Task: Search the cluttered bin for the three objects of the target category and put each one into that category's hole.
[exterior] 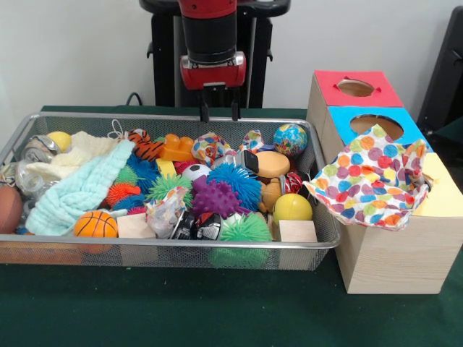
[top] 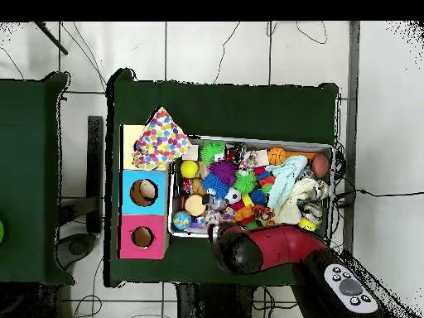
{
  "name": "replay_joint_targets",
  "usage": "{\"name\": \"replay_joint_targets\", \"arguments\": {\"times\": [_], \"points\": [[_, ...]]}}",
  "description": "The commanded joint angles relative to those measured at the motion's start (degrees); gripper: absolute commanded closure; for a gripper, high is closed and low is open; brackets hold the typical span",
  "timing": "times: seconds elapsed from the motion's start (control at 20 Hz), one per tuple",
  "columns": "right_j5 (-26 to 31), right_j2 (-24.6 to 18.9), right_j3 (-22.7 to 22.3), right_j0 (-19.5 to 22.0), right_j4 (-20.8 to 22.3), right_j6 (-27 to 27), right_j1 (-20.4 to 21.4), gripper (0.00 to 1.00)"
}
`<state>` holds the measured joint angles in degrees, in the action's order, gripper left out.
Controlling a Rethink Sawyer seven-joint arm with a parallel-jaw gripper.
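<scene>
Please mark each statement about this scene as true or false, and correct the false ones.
1. The pincer hangs open above the far edge of the wire bin. True.
2. The dotted cloth lies over the red hole. False: it drapes over the yellow section; the red section is uncovered.
3. The small basketball sits near the bin's front wall. True.
4. The pincer holds the globe ball. False: it holds nothing; the ball lies in the bin.
5. The blue section lies between red and yellow. True.
</scene>
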<state>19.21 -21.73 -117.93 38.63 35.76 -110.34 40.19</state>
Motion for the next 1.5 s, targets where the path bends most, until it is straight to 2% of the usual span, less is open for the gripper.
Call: {"name": "replay_joint_targets", "arguments": {"times": [0.05, 0.4, 0.65, 0.8, 1.0, 1.25, 1.5], "points": [[-4.7, 2.6, 0.8, -0.8, 3.8, -3.4, -0.9, 0.00], [-5.8, 3.8, 3.0, -2.3, 3.3, -3.2, -2.7, 0.00], [-7.1, 4.8, 5.4, -3.6, 3.3, -3.5, -5.4, 0.00], [-8.5, 5.4, 4.9, -3.6, 3.5, -3.7, -5.7, 0.00], [-8.0, 3.6, 5.4, -2.4, 2.2, -2.3, -5.9, 0.00], [-2.3, -0.8, 4.7, 0.6, -0.8, 1.3, -3.9, 0.00], [-3.2, 0.1, 4.0, 0.3, -0.1, 0.1, -3.3, 0.00]]}}
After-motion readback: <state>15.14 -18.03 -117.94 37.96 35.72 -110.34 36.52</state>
